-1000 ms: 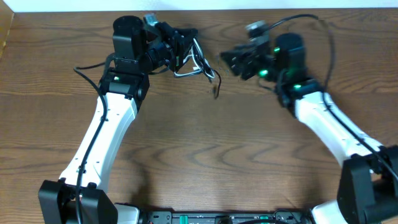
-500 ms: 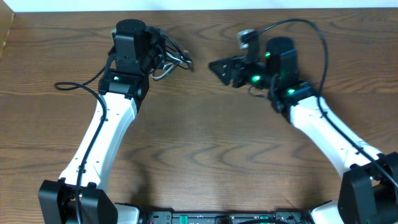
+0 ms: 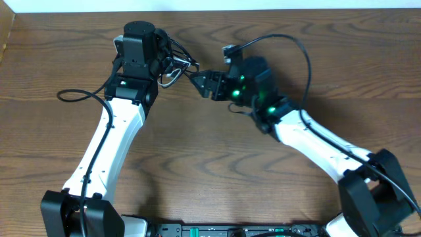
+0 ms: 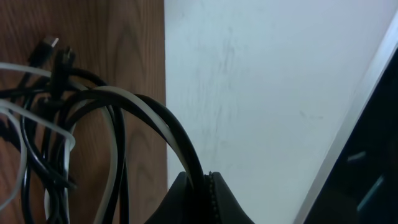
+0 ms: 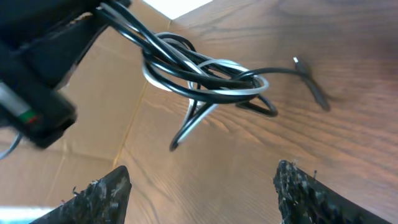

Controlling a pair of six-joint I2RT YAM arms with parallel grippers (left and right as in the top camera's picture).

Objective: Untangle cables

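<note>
Overhead: the left gripper [image 3: 164,64] is clamped shut on the cables [image 3: 176,74], a tangled bundle of thin black and white cords at 12 o'clock above the brown wooden table [image 3: 210,171]. The right gripper [image 3: 199,78] sits just beside the knot at its 4 o'clock.

Left wrist: its jaws pinch one black and one white strand. The table's far edge runs close by.

Right wrist: wide-spread fingers [image 5: 99,193] hold nothing, and the bundle hangs at 12 o'clock. I judge this the approach to a second grip. Next, close on one loop and pull toward 6 o'clock, where open room lies.
</note>
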